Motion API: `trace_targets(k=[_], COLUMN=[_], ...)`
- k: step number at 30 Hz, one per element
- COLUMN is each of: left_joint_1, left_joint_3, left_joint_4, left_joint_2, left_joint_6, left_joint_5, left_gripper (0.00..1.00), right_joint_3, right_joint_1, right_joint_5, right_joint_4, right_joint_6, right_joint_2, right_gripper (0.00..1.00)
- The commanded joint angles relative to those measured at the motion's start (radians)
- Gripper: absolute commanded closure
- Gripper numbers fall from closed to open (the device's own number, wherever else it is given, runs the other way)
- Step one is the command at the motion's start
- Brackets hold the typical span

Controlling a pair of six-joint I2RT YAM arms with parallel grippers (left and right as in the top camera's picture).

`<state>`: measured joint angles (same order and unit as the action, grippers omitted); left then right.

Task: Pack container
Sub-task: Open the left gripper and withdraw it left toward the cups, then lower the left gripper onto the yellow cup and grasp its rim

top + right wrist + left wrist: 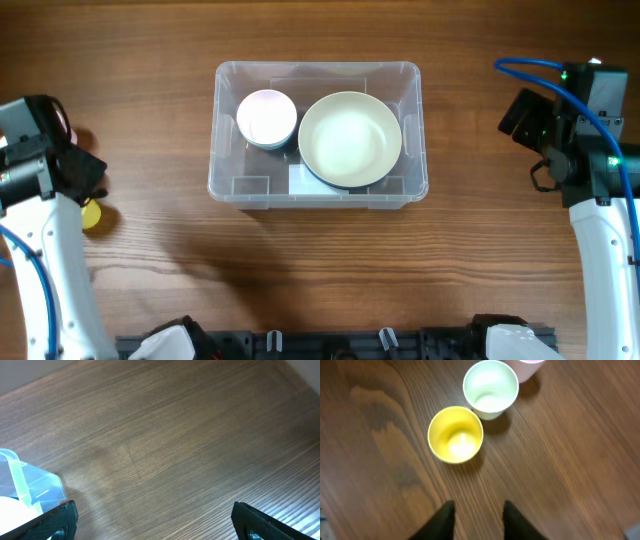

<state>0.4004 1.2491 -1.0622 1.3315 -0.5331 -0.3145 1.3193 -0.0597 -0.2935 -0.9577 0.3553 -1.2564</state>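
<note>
The clear plastic container (226,185) stands in the middle of the table, with a white label (303,181) on its base. Inside it a large cream bowl (350,139) lies on the right and a small pale pink bowl (266,117) sits on a teal one on the left. The container's corner also shows in the right wrist view (30,485). My left gripper (477,512) is open and empty above bare wood, short of a yellow cup (455,435). My right gripper (152,517) is wide open and empty, to the right of the container.
A pale green-white cup (490,387) stands just beyond the yellow cup, and a pink cup (527,364) sits at the frame's top edge. In the overhead view the yellow cup (92,215) peeks out beside the left arm (40,175). The right arm (585,150) stands at the far right.
</note>
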Motion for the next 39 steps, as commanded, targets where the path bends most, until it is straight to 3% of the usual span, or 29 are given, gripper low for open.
trace_targets(k=[1, 6, 14, 20, 30, 39], left_joint_1=[0.025, 0.037, 0.037, 0.037, 0.037, 0.037], left_joint_3=[-0.039, -0.039, -0.039, -0.039, -0.039, -0.039], left_joint_4=[0.035, 0.059, 0.129, 0.162, 0.177, 0.204], left_joint_2=[0.103, 0.251, 0.372, 0.371, 0.371, 0.372], left_joint_6=[0.029, 0.112, 0.138, 0.138, 0.190, 0.206], left_joint_5=[-0.021, -0.028, -0.032, -0.032, -0.089, -0.105], left_gripper=[0.70, 0.80, 0.78, 0.72, 0.53, 0.53], right_joint_3=[0.012, 0.012, 0.012, 0.012, 0.012, 0.012], right_joint_1=[0.000, 0.000, 0.000, 0.000, 0.000, 0.000], right_joint_5=[-0.021, -0.021, -0.021, -0.021, -0.021, -0.021], right_joint_4=[0.000, 0.000, 0.000, 0.000, 0.000, 0.000], right_joint_6=[0.012, 0.011, 0.012, 0.011, 0.011, 0.012], right_joint_2=[0.002, 0.002, 0.002, 0.002, 0.002, 0.002], right_gripper=[0.00, 0.00, 0.00, 0.00, 0.00, 0.00])
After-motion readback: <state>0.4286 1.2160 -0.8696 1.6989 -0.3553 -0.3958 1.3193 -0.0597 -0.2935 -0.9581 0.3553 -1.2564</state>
